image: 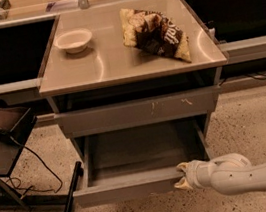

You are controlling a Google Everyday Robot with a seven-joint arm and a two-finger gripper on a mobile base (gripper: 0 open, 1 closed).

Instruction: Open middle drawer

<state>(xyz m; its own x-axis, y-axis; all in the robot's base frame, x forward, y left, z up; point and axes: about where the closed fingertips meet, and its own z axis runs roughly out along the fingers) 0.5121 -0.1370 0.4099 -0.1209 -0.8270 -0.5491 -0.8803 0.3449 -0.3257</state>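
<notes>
1. The gripper [184, 176] sits low in the camera view, right of centre, against the right end of the middle drawer's [126, 189] front panel, at its top edge; whether it is spread or clamped on the panel I cannot tell
2. Its pale arm [256, 178] reaches in from the right edge, lying almost level just above the floor [258, 127]
3. The middle drawer stands well out from the cabinet, its grey inside open to view and its plain front nearest the camera
4. Directly above it, a taller grey front with pale scratch marks [124, 114] sits flush in the cabinet
5. On the steel table top [110, 63] above, a white bowl [73, 40] rests at the left and a dark crumpled snack bag [155, 33] lies at the right, the two well apart
6. To the left of the cabinet stands a small dark table [4, 124] with a black cable trailing down beside it
</notes>
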